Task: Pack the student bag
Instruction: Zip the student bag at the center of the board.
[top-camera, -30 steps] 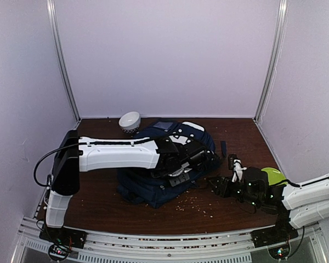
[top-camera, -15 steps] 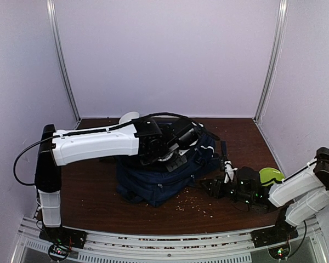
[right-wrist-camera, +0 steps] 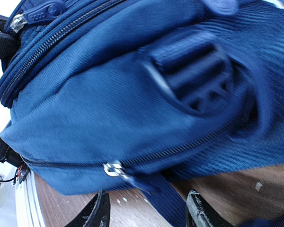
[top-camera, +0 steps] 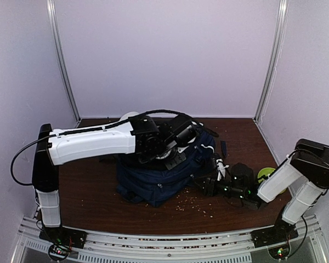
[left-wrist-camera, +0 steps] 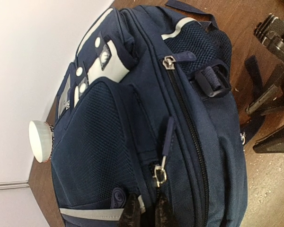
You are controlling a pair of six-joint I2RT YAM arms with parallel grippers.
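The student bag is a navy-blue backpack lying in the middle of the brown table. My left gripper hovers over its top with the jaws shut. In the left wrist view its dark fingertips sit close together just below a silver zipper slider. I cannot tell whether they touch the fabric. My right gripper is low at the bag's right side and stands open. In the right wrist view the right gripper has a navy pull strap hanging between its jaws, under a zipper slider on the student bag.
A white bowl stands behind the bag, partly hidden by the left arm. A lime-green object lies behind the right arm. Pale crumbs are scattered in front of the bag. A black strap lies to the bag's right.
The left arm has risen off the bag, its jaws still shut. The right gripper has slid left, closer to the bag's side, with its elbow raised.
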